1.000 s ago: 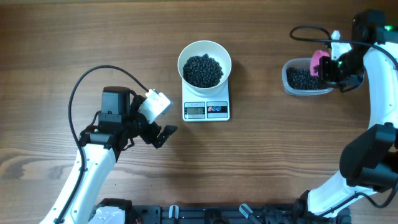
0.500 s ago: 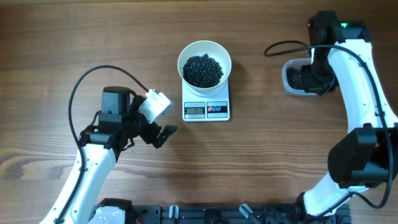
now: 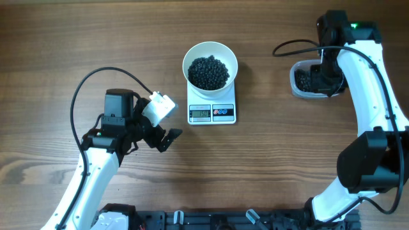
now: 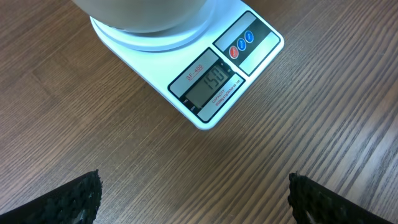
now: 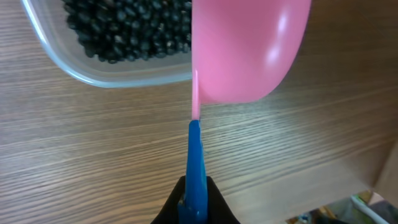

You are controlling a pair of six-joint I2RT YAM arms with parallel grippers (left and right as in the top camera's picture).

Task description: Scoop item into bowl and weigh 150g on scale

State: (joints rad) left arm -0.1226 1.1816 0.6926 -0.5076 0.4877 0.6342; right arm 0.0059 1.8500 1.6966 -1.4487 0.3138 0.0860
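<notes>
on the scale [image 3: 211, 113], mid-table, sits the bowl [image 3: 225, 51], white, round, upright; the item [image 3: 208, 71] lies heaped inside it, a dark mound well below the rim; from the left wrist view the display [image 4: 205, 84] on the scale's front edge reads 150, with red and blue buttons just beside it; more of the same dark pieces lie in a clear container [image 3: 300, 86], well apart to the bowl's right on the wooden table [image 3: 77, 38]; right gripper [image 5: 194, 205] is closed tight on the blue handle of a pink scoop [image 5: 249, 50], handle running straight out from between the fingers; the scoop's cup hangs over the container's near edge, partly over bare wood; cannot tell whether the cup carries anything, only its smooth outer side shows; left gripper [image 4: 196, 205] is spread fully wide and holds nothing, its two dark textured fingertips at the lower corners of its own view, over bare table just short of the scale's front, touching nothing.
</notes>
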